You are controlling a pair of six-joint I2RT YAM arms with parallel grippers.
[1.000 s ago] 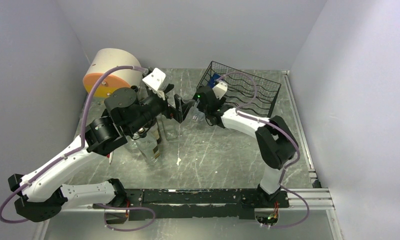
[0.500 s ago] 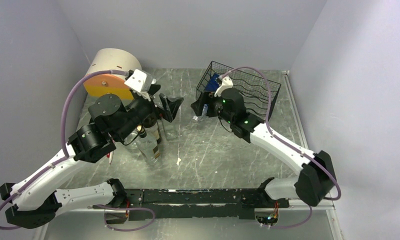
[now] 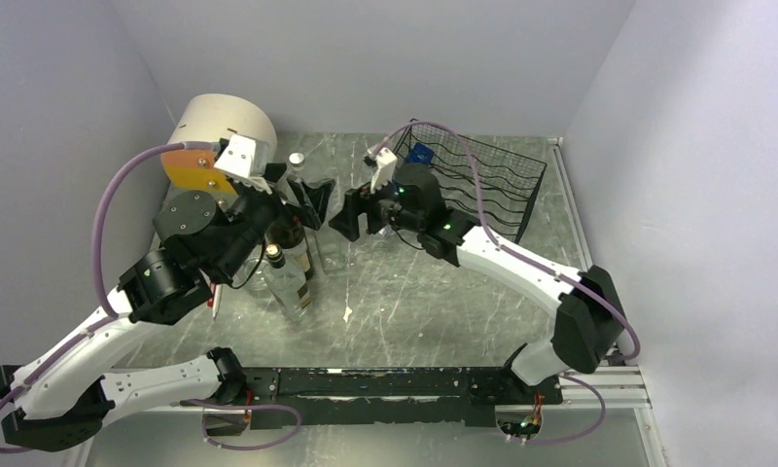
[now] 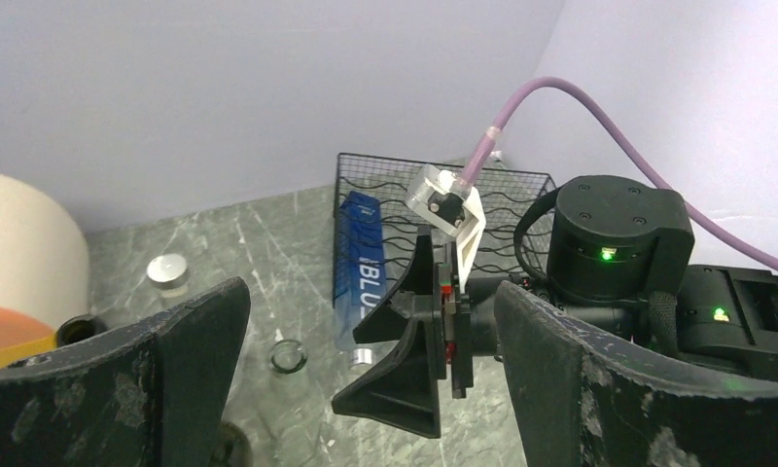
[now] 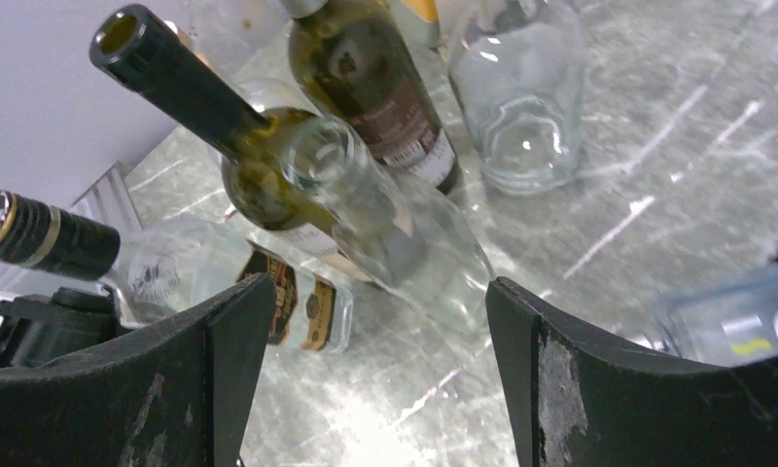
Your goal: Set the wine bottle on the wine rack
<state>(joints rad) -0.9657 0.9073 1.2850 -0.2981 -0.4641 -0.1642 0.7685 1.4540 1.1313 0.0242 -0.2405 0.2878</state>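
Observation:
The black wire wine rack (image 3: 487,180) stands at the back right and holds a blue bottle (image 3: 419,154), also seen in the left wrist view (image 4: 361,268). A dark green wine bottle (image 3: 286,233) stands in a cluster of bottles left of centre; in the right wrist view (image 5: 268,165) its neck leans up to the left. My right gripper (image 3: 351,214) is open and empty between rack and cluster, facing the bottles (image 5: 377,321). My left gripper (image 3: 312,202) is open and empty above the cluster, facing the right gripper (image 4: 366,321).
A cream cylinder with an orange face (image 3: 215,146) lies at the back left. The cluster holds a clear open bottle (image 5: 385,214), a labelled clear bottle (image 5: 302,306), a squat clear bottle (image 5: 521,88) and a silver-capped bottle (image 4: 168,269). Walls close both sides.
My right gripper has swung left from the rack's near end to face the bottle cluster. My left gripper has drawn back to the left. Both stay open.

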